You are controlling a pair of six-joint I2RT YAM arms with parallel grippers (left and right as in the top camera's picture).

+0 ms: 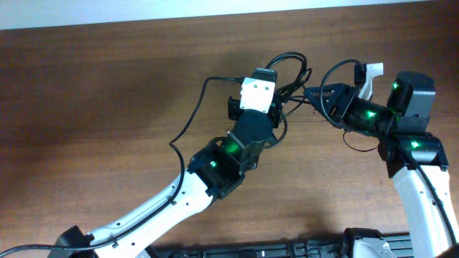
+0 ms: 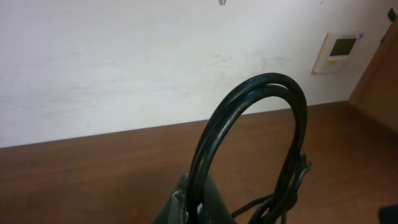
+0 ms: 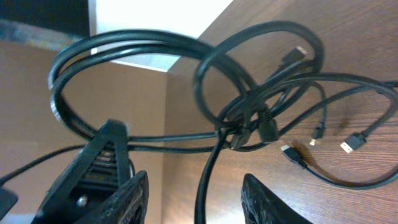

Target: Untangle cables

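The left claw, as we see it from its own wrist, is pressed together on the thin black flexible cables. A doubled loop rises from between its fingers and arches upright above the brown wooden table, with the plain white wall behind it.

The right claw is about half open. We find one cord running up through the gap between its two ribbed black fingers, and we cannot tell whether it touches either of them. Just beyond the fingertips the cords cross in a small tight knot. From there several loops fan out, two large ones lifted off the table and others hanging above the wood.

We count a few small plug ends beside the knot. A flat rectangular plug hangs above the table, and two smaller ones hang near it.

From overhead, we see the two claws close together at the far middle of the table, with the bundle between them. One long strand trails away to the left and curves back beside the left arm.
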